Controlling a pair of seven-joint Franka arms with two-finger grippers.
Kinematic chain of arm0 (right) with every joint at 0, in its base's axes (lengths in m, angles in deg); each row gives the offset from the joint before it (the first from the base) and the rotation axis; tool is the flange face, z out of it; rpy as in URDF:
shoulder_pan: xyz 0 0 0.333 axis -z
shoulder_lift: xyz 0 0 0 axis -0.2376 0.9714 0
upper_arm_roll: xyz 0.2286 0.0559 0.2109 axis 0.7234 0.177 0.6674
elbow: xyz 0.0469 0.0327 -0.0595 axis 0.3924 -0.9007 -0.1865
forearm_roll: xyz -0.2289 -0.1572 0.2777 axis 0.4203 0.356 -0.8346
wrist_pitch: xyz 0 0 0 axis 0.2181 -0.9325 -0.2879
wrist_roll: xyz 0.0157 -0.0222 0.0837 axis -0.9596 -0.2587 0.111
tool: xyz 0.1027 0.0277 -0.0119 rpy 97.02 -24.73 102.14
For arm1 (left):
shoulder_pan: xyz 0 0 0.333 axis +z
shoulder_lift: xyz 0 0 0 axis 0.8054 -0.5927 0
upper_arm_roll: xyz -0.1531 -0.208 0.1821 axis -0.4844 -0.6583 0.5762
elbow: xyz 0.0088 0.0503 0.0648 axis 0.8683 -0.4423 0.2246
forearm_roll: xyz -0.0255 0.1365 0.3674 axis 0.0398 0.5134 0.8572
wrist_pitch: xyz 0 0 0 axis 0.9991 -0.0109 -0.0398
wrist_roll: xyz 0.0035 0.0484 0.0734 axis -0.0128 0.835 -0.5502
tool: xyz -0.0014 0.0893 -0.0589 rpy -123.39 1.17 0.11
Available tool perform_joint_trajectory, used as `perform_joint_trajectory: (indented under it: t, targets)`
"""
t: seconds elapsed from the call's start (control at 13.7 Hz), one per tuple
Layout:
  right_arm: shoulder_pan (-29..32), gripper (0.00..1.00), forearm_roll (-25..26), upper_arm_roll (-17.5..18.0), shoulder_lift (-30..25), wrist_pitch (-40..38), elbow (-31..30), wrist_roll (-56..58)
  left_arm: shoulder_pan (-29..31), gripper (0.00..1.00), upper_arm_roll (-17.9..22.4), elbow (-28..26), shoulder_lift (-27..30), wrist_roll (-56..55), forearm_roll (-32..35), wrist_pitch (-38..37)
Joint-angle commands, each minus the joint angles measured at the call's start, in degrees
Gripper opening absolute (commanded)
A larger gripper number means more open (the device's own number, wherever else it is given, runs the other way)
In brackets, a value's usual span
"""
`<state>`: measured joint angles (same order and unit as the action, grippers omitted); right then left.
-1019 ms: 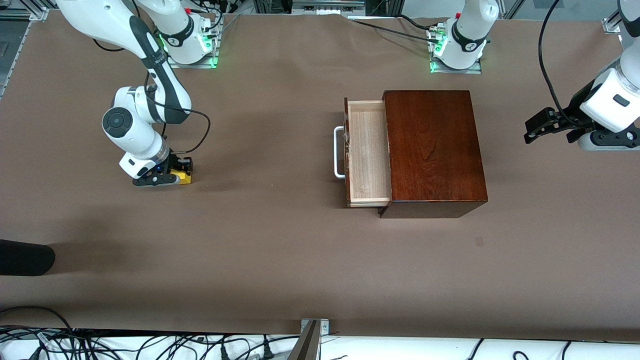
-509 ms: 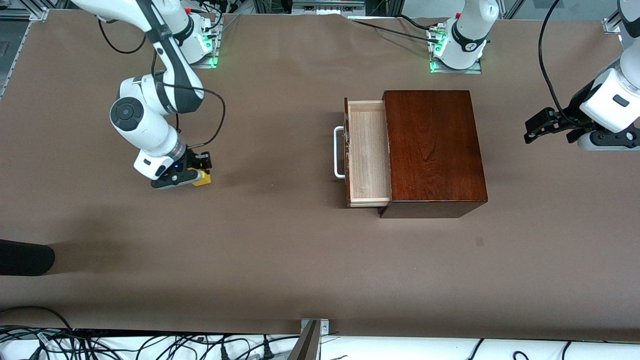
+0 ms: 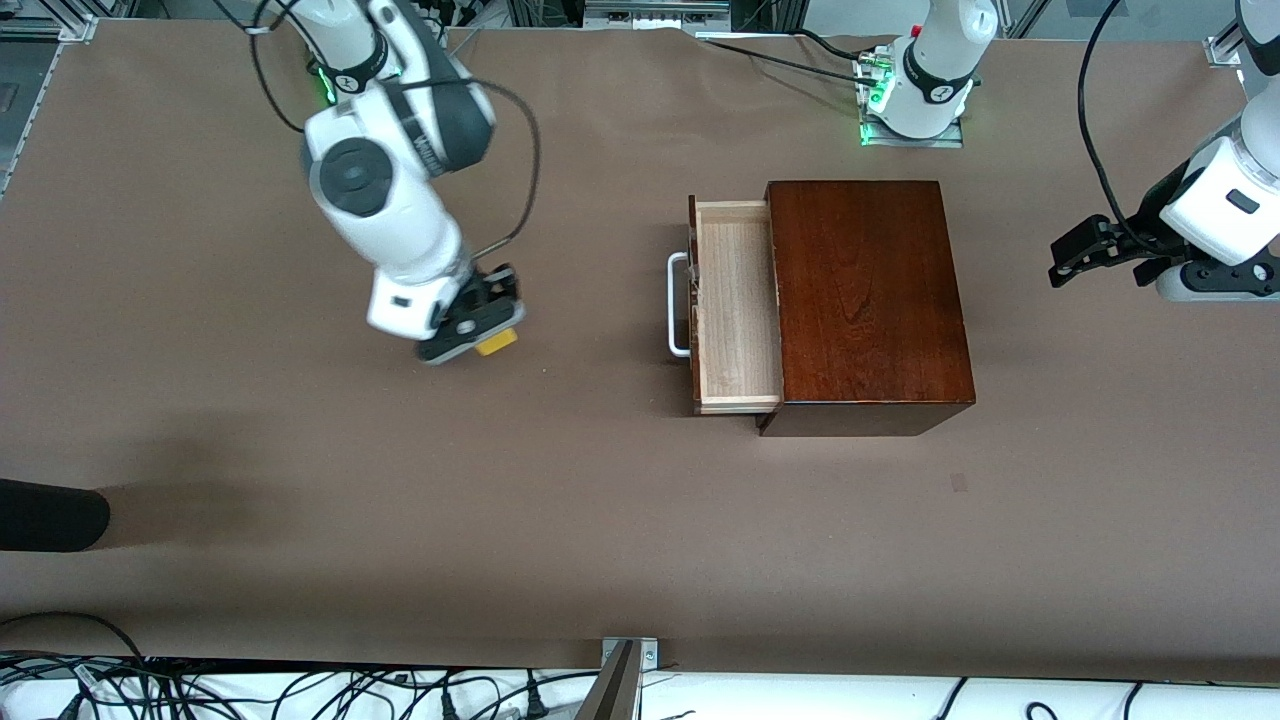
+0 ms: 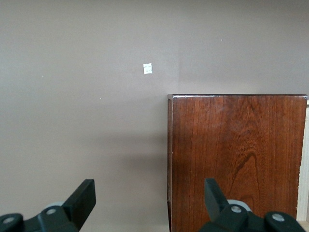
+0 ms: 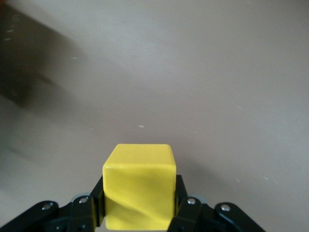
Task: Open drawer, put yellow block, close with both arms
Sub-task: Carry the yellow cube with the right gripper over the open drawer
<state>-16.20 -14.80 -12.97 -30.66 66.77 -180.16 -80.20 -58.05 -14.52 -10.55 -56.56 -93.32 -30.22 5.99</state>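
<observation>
The yellow block (image 3: pixel 497 342) hangs above the bare table, with my right gripper (image 3: pixel 478 328) shut on it. It is between the right arm's end and the drawer. In the right wrist view the yellow block (image 5: pixel 140 186) fills the space between the black fingers (image 5: pixel 91 208) of the right gripper (image 5: pixel 140 205). The drawer (image 3: pixel 738 305) stands pulled out of the dark wooden box (image 3: pixel 865 295), its pale inside empty and its white handle (image 3: pixel 678 305) facing the block. My left gripper (image 3: pixel 1075 255) waits open over the table at the left arm's end, beside the box (image 4: pixel 236 154); the left gripper (image 4: pixel 149 198) holds nothing.
A black rounded object (image 3: pixel 50 515) pokes in at the right arm's end, near the front camera. Cables (image 3: pixel 300 690) run along the table's front edge. A small white speck (image 4: pixel 147 68) lies on the table near the box.
My right gripper has lifted the yellow block off the table and carried it toward the drawer. The left arm and the drawer have not moved.
</observation>
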Motion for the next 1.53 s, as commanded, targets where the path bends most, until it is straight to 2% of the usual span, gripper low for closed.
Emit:
perform_joint_trajectory:
  t: [0.0,0.15,0.36,0.51,0.66,0.73,1.16,1.46]
  targets:
    - [-6.33,0.0,0.8,-0.48,4.15,-3.68,7.66,0.02,0.53,1.0,-0.47,-1.08,1.21,1.31,1.06,0.46]
    - [-10.73,0.0,2.99,-0.39,5.55,-3.77,10.92,0.28,0.53,1.0,-0.46,-1.08,1.21,1.31,0.97,0.46]
    - [-15.74,0.0,3.52,-0.48,8.27,-4.9,16.36,0.8,0.53,1.0,-0.47,-1.08,1.21,1.31,0.97,0.37]
    - [-20.48,0.0,6.59,-0.39,13.27,-9.46,25.38,0.81,0.53,1.0,-0.47,-1.0,1.21,1.22,0.97,-0.07]
    - [-22.96,0.0,7.04,-0.39,18.37,-11.85,34.44,1.24,0.53,1.0,-0.47,-1.0,1.21,1.22,0.97,-0.07]
    - [-23.92,0.0,7.13,-0.39,20.22,-12.29,37.01,2.9,0.53,1.0,-0.47,-1.0,1.21,1.22,0.97,-0.07]
    - [-25.87,0.0,8.54,-0.48,24.8,-10.8,38.53,19.76,0.53,1.0,-0.47,-0.91,1.12,1.22,0.97,-0.07]
    - [-26.31,0.0,8.8,-0.48,26.12,-10.01,38.53,25.05,0.53,1.0,-0.47,-1.0,1.21,1.22,0.97,-0.16]
